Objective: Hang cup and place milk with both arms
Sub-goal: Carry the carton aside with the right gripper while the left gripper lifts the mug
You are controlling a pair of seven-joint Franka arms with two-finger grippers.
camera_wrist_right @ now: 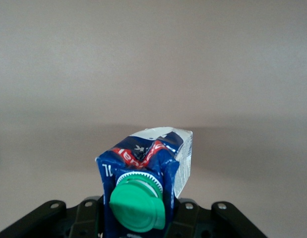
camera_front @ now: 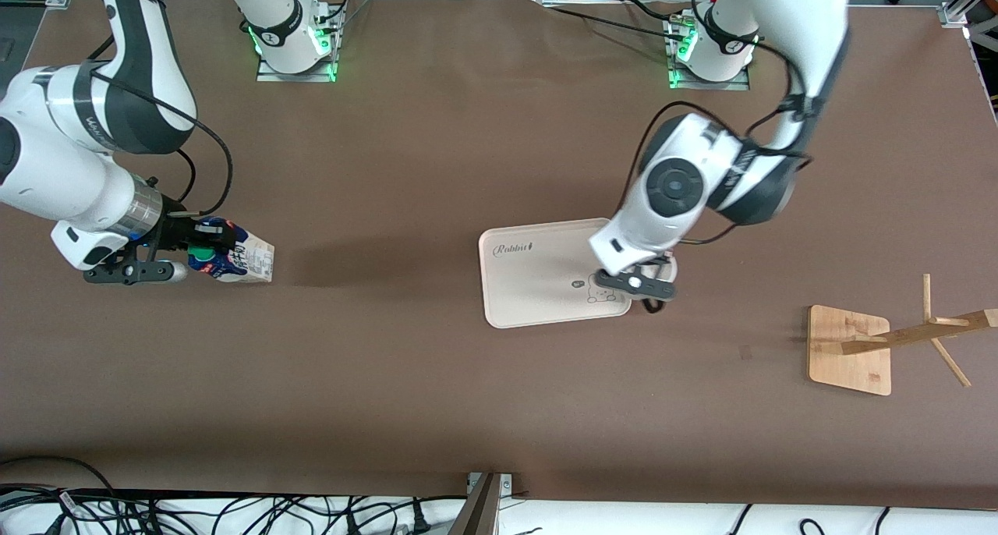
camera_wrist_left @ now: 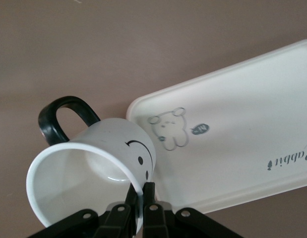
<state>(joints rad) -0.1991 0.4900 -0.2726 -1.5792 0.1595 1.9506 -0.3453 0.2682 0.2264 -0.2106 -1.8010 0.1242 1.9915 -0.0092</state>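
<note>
1. Right gripper (camera_front: 204, 248) clamps the milk (camera_front: 238, 260) at its capped top, at the right arm's end of the table (camera_front: 437, 395).
2. Tray (camera_front: 530, 285), mid-table, bear print showing.
3. Left gripper (camera_wrist_left: 141, 202) pinches the cup (camera_wrist_left: 101, 168) by its rim; the cup is tilted, just beside the tray's edge.
4. Wooden rack (camera_front: 873, 344), left arm's end.

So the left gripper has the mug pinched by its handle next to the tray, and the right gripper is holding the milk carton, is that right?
Not quite. The left gripper pinches the cup by its rim wall, not its handle, which stands free in the left wrist view. It is beside the tray, and the right gripper does hold the milk.
</note>
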